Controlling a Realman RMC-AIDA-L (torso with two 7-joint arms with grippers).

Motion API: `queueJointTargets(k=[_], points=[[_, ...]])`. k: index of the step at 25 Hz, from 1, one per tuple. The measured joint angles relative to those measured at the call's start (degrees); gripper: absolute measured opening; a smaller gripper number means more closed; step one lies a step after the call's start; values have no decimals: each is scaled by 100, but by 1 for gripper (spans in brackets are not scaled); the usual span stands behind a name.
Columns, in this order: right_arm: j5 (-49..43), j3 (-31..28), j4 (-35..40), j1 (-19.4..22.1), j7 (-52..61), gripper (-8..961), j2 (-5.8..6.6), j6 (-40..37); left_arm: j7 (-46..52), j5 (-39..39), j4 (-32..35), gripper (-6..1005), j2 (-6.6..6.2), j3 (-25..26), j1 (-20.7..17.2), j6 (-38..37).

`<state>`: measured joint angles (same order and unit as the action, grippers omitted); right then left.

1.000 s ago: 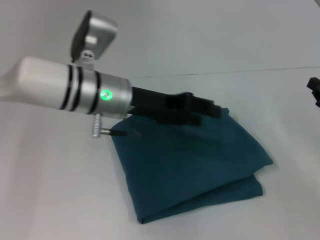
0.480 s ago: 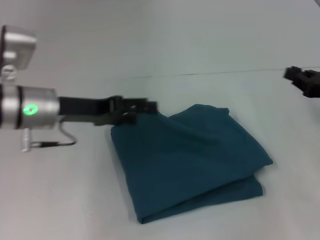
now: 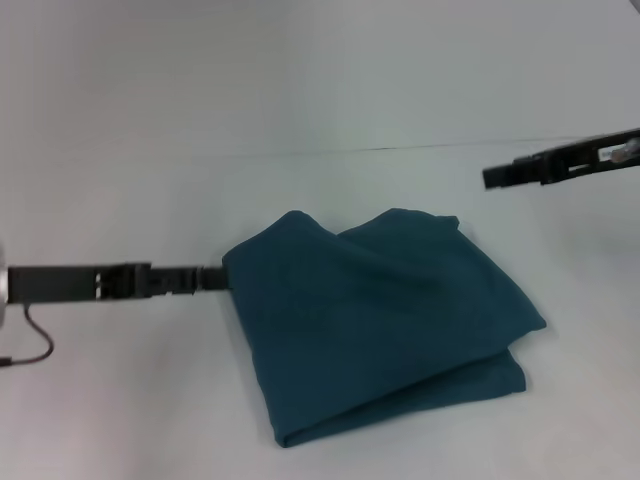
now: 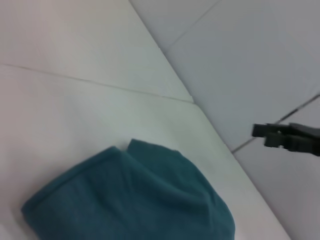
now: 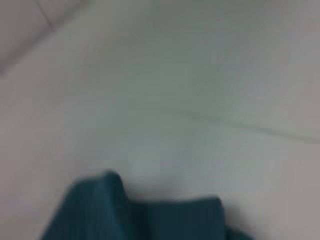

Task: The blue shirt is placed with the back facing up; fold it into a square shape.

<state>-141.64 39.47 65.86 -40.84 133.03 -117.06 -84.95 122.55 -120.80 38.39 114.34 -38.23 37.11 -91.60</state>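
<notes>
Shirt: we see the blue shirt (image 3: 385, 325) folded into a rough layered square at table centre, upper layer rumpled.
Left gripper (image 3: 215, 278): at 9 o'clock of the shirt, tip at its edge; we cannot tell how its jaws stand.
Right gripper (image 3: 495, 177): raised at 2 o'clock, apart from the cloth; jaw state unclear.
Table (image 3: 120, 400): plain white.

bare table (image 3: 120, 400) all around, folded blue shirt (image 3: 380, 320) midway

Left gripper (image 3: 212, 279): fingertips meet the shirt (image 3: 380, 325) edge at 9 o'clock; we cannot tell how its jaws stand. Right gripper (image 3: 500, 177): arm cut off at 3 o'clock. Right wrist view: shirt blurred, cropped at 6 o'clock.
</notes>
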Motion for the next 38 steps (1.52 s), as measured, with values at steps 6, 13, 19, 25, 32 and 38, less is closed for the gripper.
queueJointTargets(k=[6,13,19,25,32,38], points=[[-1498,357,-267,-666,755,580,-210,34,-183,-433,75,919,28,45,-125,-265],[-1489,772,-1037,-748,1213,628,-242,790,-335,-526,70,920,70,20,-181,-365],[-1170,810,-1609,-715,1183,628,-245,1430,-398,-530,65,919,92,14,-191,-385],[-1025,850,-1916,-685,1131,627,-246,1822,-449,-541,69,919,125,-12,-210,-386],[-983,851,-2041,-701,1045,627,-253,2085,-459,-542,68,919,125,-10,-220,-380],[-726,857,-2240,-740,842,628,-244,2137,-460,-542,64,919,127,-6,-234,-367]])
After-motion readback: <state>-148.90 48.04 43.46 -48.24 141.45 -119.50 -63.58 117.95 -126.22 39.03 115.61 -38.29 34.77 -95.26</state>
